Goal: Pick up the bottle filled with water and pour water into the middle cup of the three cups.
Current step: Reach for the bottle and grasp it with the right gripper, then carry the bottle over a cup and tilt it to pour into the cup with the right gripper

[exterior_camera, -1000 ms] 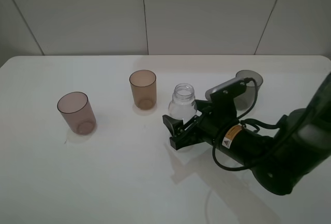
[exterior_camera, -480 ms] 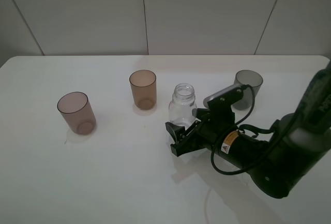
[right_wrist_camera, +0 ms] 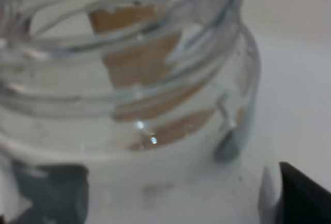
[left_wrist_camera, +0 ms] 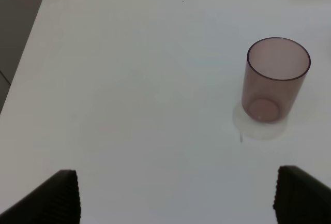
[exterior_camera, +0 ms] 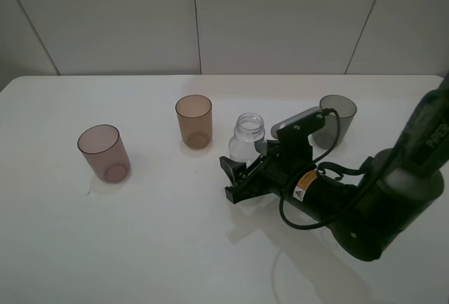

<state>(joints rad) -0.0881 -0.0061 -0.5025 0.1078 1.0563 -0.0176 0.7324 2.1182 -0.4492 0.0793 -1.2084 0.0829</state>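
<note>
The clear bottle (exterior_camera: 248, 137) stands upright on the white table (exterior_camera: 140, 234), just right of the amber middle cup (exterior_camera: 193, 121). The pinkish-mauve cup (exterior_camera: 104, 153) stands at the left and the smoky grey cup (exterior_camera: 334, 118) at the right. My right gripper (exterior_camera: 245, 166) lies low at the table with its jaws on either side of the bottle's lower body. In the right wrist view the bottle (right_wrist_camera: 129, 94) fills the picture, with a small gap to one finger (right_wrist_camera: 305, 195). My left gripper (left_wrist_camera: 176, 198) is open and empty, near the pinkish-mauve cup (left_wrist_camera: 275, 81).
The right arm (exterior_camera: 365, 206) stretches across the table's right front part, in front of the grey cup. A tiled wall (exterior_camera: 210, 16) rises behind the table's back edge. The left gripper is out of the exterior high view.
The right gripper drew back slightly, then slid left again along the bottle. The grey cup, partly hidden before, still is. Bottle and cups have not moved.
</note>
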